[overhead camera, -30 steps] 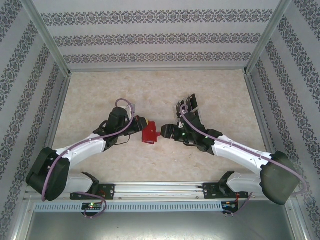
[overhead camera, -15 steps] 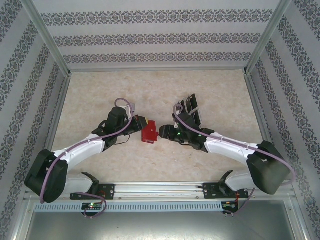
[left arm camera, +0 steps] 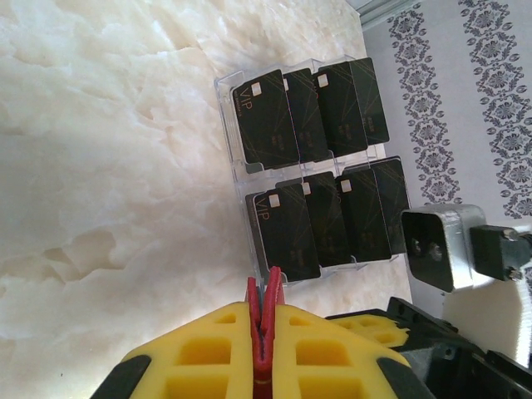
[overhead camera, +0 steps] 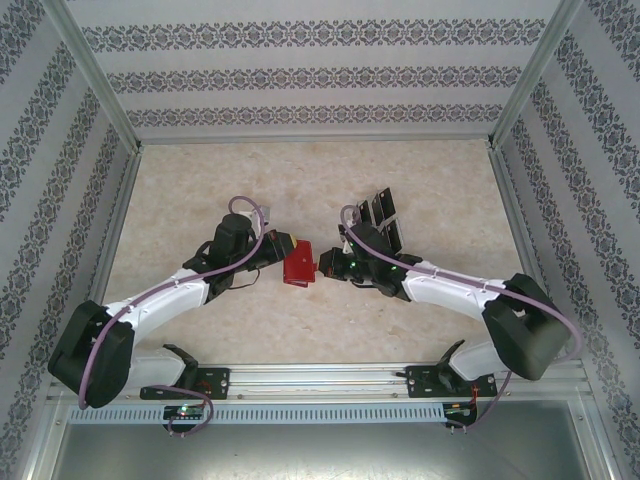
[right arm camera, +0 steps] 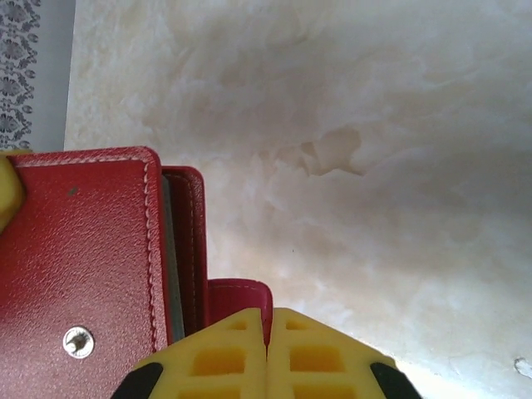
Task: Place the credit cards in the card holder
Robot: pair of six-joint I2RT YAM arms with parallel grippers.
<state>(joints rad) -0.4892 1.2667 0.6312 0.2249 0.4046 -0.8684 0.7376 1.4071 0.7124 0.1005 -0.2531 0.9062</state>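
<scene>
The card holder, a small red wallet, is held just above the table between both arms. My left gripper is shut on its left edge; in the left wrist view the yellow fingers pinch the red leaves. My right gripper is shut on the wallet's small red clasp tab, beside the red cover with its metal snap. Several black credit cards stand in two rows behind the wallet, and show dark in the top view.
The cards sit in a clear slotted stand just behind my right wrist. A marbled beige table lies within patterned walls and metal posts. A silver block of the right arm is close beside the stand.
My right gripper has closed onto the wallet's clasp tab. The right arm's elbow has swung left and the wrist has edged toward the wallet. The left arm has stayed put, still gripping.
</scene>
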